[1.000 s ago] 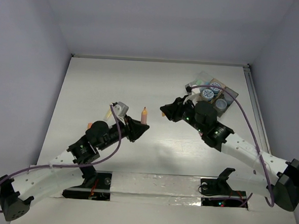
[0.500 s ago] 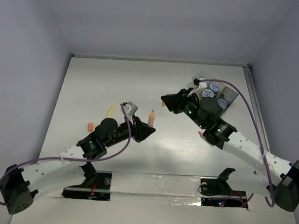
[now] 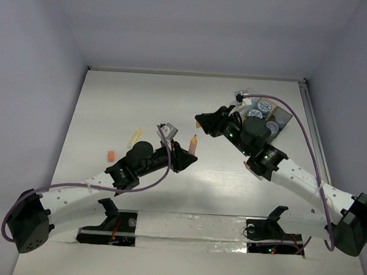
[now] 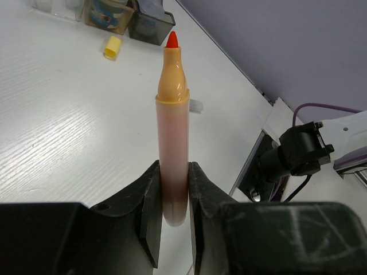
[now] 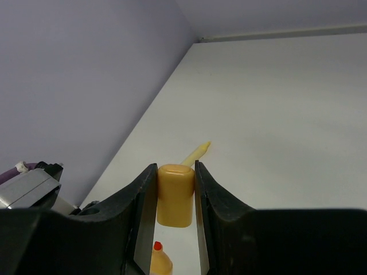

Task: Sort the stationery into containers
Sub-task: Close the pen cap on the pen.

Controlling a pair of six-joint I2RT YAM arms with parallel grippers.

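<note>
My left gripper (image 3: pixel 183 157) (image 4: pixel 174 195) is shut on an uncapped pink-orange marker (image 3: pixel 194 142) (image 4: pixel 173 132), held upright with its red tip up. My right gripper (image 3: pixel 203 122) (image 5: pixel 175 192) is shut on an orange marker cap (image 5: pixel 175 195), held just up and to the right of the marker, whose tip (image 5: pixel 156 247) shows below the cap. A yellow marker (image 3: pixel 134 135) (image 5: pixel 196 152) and a small orange block (image 3: pixel 111 154) lie on the table at the left. The clear box (image 3: pixel 244 96) and the dark tray (image 3: pixel 285 116), holding round jars (image 3: pixel 262 107), stand at the back right.
A loose yellow cap (image 4: pixel 112 47) lies on the table near the tray (image 4: pixel 150 26). A small white piece (image 4: pixel 196 105) lies beyond the marker. A small pink item (image 3: pixel 247 164) lies beside my right arm. Walls close the left, back and right sides.
My left arm has carried the marker to the right, toward the right gripper. My right gripper has moved a little back and left with the cap.
</note>
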